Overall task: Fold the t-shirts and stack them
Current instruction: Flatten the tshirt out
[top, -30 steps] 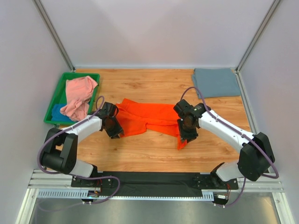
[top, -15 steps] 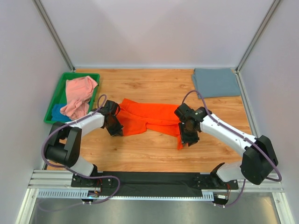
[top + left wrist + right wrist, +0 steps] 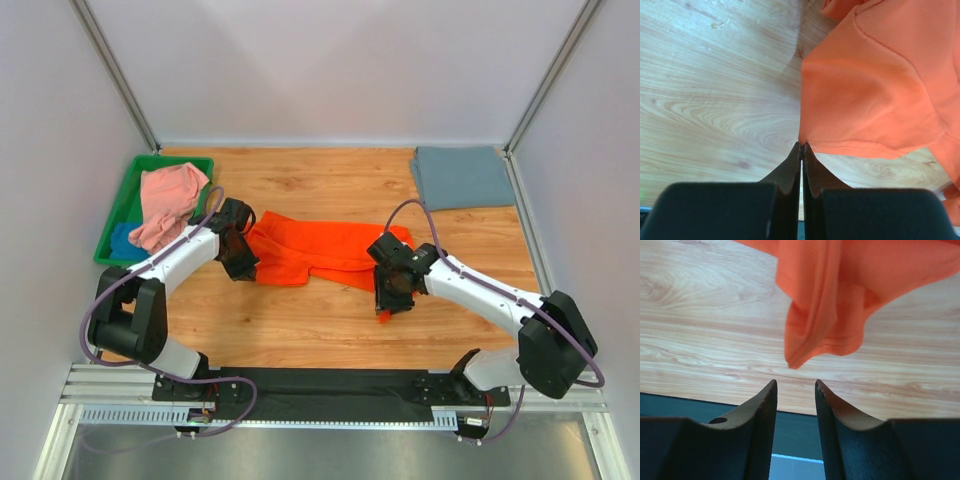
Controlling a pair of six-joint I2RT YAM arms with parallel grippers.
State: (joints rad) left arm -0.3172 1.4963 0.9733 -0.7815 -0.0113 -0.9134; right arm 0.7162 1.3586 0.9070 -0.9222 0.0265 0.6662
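The orange t-shirt [image 3: 320, 250] lies crumpled and stretched sideways on the wooden table [image 3: 300, 330]. My left gripper [image 3: 243, 270] is at its left end. In the left wrist view this gripper [image 3: 802, 145] is shut, with its tips pinching a hem corner of the orange shirt [image 3: 870, 95]. My right gripper [image 3: 388, 300] is over the shirt's right end. In the right wrist view it [image 3: 795, 382] is open and empty, and a bunched tail of orange cloth [image 3: 825, 315] lies just beyond its tips. A folded grey-blue t-shirt [image 3: 462, 177] lies at the back right.
A green tray [image 3: 150, 160] at the back left holds the pink t-shirt [image 3: 165, 205], which spills over its rim, and the blue t-shirt [image 3: 125, 240] beneath it. White walls close in the table on three sides. The dark base rail [image 3: 330, 385] runs along the near edge.
My left gripper has moved back and a little left with the shirt's left end. My right gripper has shifted slightly toward the near edge, along the shirt's right tail.
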